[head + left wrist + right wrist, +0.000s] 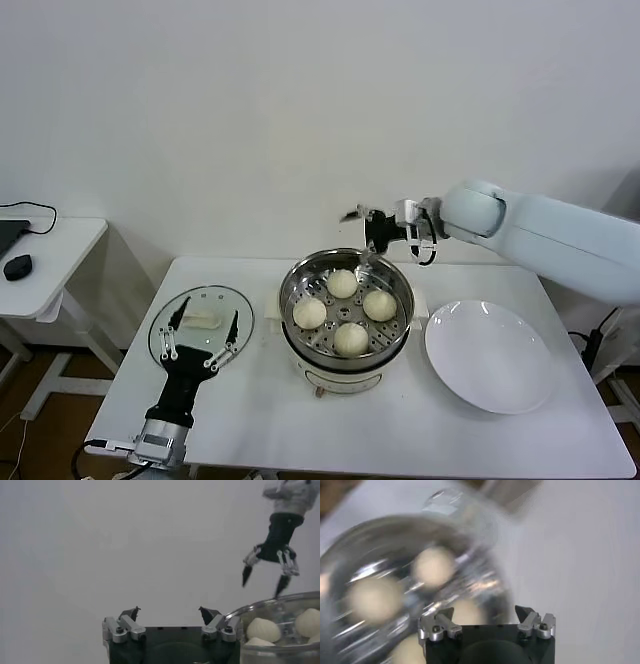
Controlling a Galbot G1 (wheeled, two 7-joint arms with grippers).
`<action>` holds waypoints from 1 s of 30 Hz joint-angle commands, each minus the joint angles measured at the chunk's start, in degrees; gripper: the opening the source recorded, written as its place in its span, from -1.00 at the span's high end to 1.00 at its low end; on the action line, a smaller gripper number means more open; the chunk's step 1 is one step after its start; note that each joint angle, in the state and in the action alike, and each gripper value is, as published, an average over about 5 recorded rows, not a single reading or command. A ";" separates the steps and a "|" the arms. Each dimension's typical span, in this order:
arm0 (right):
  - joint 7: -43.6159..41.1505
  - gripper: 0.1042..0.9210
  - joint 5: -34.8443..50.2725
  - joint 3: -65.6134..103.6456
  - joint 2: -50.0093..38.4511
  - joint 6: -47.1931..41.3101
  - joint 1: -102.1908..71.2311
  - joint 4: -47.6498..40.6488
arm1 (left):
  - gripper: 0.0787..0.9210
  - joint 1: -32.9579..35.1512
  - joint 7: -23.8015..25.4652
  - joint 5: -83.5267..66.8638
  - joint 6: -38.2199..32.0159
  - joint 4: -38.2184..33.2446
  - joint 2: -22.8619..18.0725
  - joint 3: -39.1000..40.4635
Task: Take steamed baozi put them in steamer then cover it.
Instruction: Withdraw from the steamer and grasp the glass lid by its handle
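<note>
Several cream-white baozi (pixel 342 284) sit in the shiny steel steamer (pixel 294 281) on its white pot base at the table's middle; they also show in the right wrist view (pixel 434 566) and the left wrist view (pixel 263 629). The clear glass cover (pixel 237 303) with its cream handle (pixel 199 321) lies flat on the table to the steamer's left. My left gripper (pixel 202 339) is open and hovers over the cover, its fingers either side of the handle. My right gripper (pixel 366 232) is open and empty in the air above the steamer's far rim.
An empty white plate (pixel 489 356) lies to the right of the steamer. A small side table (pixel 55 255) with a black mouse (pixel 17 266) stands at far left. A wall rises behind the table.
</note>
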 commanded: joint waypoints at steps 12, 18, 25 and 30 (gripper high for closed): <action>45.30 -0.76 -13.79 83.30 7.61 17.16 -80.82 4.40 | -0.77 -10.02 -1.66 26.71 -2.30 12.99 0.68 -3.00; 42.32 -0.76 -15.89 92.07 13.10 19.04 -90.31 4.31 | -0.77 -13.49 -2.29 49.80 -4.11 25.82 2.45 -5.44; 40.44 -0.76 -17.74 94.87 16.75 19.81 -94.65 4.66 | -0.77 -16.94 -4.59 66.67 -4.64 35.69 2.92 -6.33; 39.82 -0.76 -18.73 94.88 17.93 19.77 -95.72 5.62 | -0.77 -19.39 -4.65 71.11 -2.98 40.40 2.86 -5.56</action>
